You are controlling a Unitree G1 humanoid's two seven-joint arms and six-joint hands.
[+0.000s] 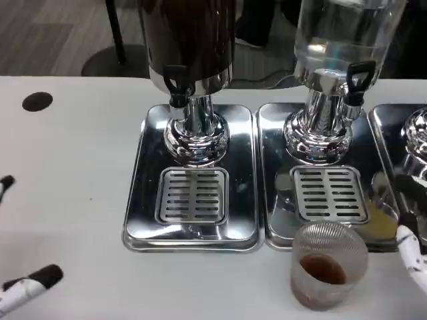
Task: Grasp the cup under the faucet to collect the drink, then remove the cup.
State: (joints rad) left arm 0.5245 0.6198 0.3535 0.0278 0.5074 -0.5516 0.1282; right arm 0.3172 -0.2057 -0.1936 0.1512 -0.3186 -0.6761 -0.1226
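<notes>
A: Sitting on the white desk [80, 167], the ribbed clear glass cup [329, 265] holds a little brown drink at the bottom. It's just in front of the right steel drip tray [273, 173], not under either faucet.

B: Handling?

A: Rigid, probably fragile, ribs should help grip. Light, liquid is low so slosh risk looks small. Take it round the side wall at mid height and keep it upright.

B: Hands?

A: Right hand [413, 250] is at the frame edge just right of the cup, not touching it; too little in frame to tell whether it's spread or curled. Left hand [27, 283] is far off at lower left, two dark fingertips apart, holding nothing.

B: Around it?

A: Dark-filled drink dispenser [190, 40] with black tap [177, 83] over the left steel tray [140, 173] and slotted grate [192, 195]. Clear water dispenser [347, 33] with black tap [360, 77] over the right tray. Tray lip sits right behind the cup, so I'd lift before moving inward.
</notes>
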